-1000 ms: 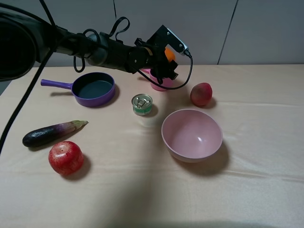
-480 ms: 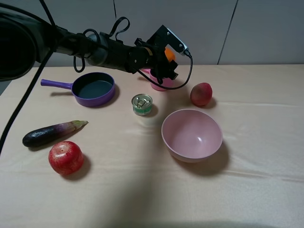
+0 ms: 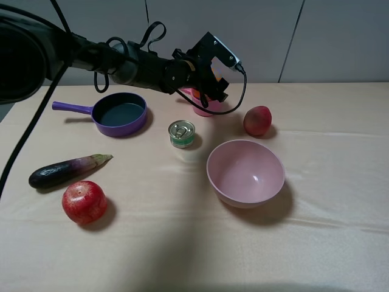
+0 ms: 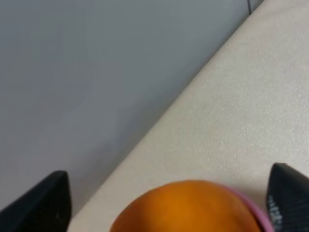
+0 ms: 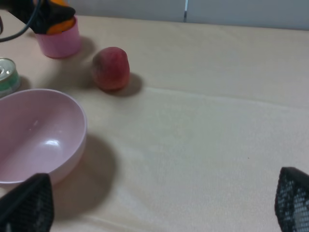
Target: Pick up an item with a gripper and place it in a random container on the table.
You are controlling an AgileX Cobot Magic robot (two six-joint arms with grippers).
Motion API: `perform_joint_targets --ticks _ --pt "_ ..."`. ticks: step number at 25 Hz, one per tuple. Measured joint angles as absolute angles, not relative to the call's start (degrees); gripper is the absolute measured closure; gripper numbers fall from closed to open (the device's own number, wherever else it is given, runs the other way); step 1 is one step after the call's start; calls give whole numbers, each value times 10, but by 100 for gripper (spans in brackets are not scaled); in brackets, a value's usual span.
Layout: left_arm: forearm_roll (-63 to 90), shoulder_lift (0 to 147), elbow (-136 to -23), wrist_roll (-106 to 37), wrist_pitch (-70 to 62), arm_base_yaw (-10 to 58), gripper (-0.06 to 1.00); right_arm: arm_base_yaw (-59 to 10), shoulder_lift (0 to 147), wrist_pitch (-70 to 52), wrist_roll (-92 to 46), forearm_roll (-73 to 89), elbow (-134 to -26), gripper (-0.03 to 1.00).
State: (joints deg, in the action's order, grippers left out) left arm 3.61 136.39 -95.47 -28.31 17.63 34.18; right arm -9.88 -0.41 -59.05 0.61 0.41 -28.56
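Note:
The orange fruit [image 4: 188, 210] rests in the mouth of the small pink cup [image 3: 206, 108], near the far edge of the beige table [image 3: 182, 243]. The right wrist view also shows the fruit [image 5: 60, 24] sitting on the cup [image 5: 59, 42]. My left gripper [image 3: 206, 82] hovers just above it, open. Its dark fingertips [image 4: 43, 203] stand apart on both sides of the fruit without touching it. My right gripper [image 5: 159, 205] is open and empty, low over the table on the right, and does not show in the exterior view.
A purple frying pan [image 3: 121, 114] lies left of the cup, and a green tin can [image 3: 182, 134] stands in front of it. A peach [image 3: 258, 120] and a large pink bowl [image 3: 245, 173] sit to the right. An eggplant [image 3: 64, 171] and a red apple [image 3: 84, 202] lie front left.
The left gripper's jaws have opened. The orange fruit has left the fingers and dropped down into the pink cup. The arm itself has barely moved.

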Motion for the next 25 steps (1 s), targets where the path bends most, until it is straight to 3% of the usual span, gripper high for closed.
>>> perform_joint_targets --ticks 7,25 --pt "47 1364 -955 -283 189 342 -3 -99 -4 -590 6 4 -286 27" --pt "47 1359 -955 -263 186 342 -5 -99 -4 -590 6 4 -286 27"
